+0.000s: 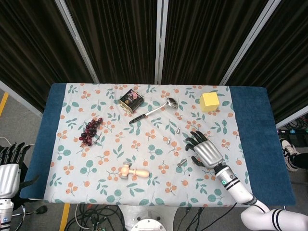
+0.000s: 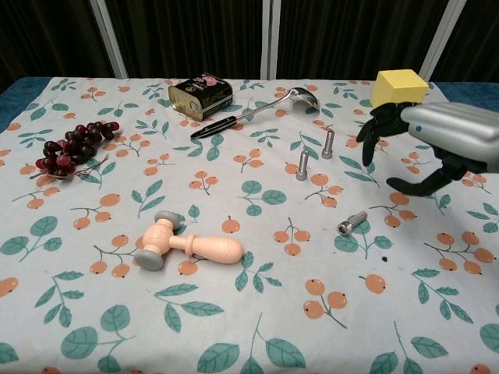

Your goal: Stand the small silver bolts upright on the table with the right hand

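Moving right hand (image 2: 425,148) toward the lying bolt (image 2: 352,224).
Fingers were spread, holding nothing, likely readying a grasp; two bolts (image 2: 302,165) beyond it already stood upright.

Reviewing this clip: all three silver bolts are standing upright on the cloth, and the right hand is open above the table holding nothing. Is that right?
Not quite. Only two bolts stand upright; the third bolt lies on its side, as the chest view shows. The rest holds: the right hand is open above the table, holding nothing.
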`<action>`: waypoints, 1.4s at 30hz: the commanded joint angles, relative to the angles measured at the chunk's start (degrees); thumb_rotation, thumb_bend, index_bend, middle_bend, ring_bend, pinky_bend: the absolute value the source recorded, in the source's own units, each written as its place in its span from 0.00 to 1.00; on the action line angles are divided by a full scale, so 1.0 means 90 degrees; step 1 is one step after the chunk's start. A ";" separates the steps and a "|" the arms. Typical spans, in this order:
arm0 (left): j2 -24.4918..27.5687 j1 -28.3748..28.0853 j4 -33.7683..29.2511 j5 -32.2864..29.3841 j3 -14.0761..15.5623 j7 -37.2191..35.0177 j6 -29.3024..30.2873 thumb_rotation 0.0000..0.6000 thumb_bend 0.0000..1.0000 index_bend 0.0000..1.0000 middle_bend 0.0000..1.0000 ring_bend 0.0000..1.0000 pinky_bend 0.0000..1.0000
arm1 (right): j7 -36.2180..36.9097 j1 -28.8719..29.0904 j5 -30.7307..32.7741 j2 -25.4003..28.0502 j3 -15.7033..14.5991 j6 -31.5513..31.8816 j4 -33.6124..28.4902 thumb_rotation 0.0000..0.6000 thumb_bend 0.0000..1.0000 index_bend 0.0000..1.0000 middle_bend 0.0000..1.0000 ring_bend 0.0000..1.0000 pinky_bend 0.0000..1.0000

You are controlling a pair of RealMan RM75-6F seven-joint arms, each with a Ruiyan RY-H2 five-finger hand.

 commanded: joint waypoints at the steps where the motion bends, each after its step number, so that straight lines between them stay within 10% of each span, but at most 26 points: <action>1: -0.0001 0.0019 0.0003 0.0005 0.0010 -0.0016 0.0019 1.00 0.00 0.13 0.07 0.00 0.00 | -0.0157 -0.0056 0.0027 -0.0219 -0.0044 -0.0075 0.0178 1.00 0.30 0.41 0.21 0.00 0.00; 42: -0.0051 0.0118 0.0235 0.0065 0.0058 -0.0390 0.0056 1.00 0.00 0.13 0.07 0.00 0.00 | -0.1113 -0.0148 0.0170 -0.0978 0.0091 -0.0277 0.0807 1.00 0.36 0.56 0.25 0.00 0.00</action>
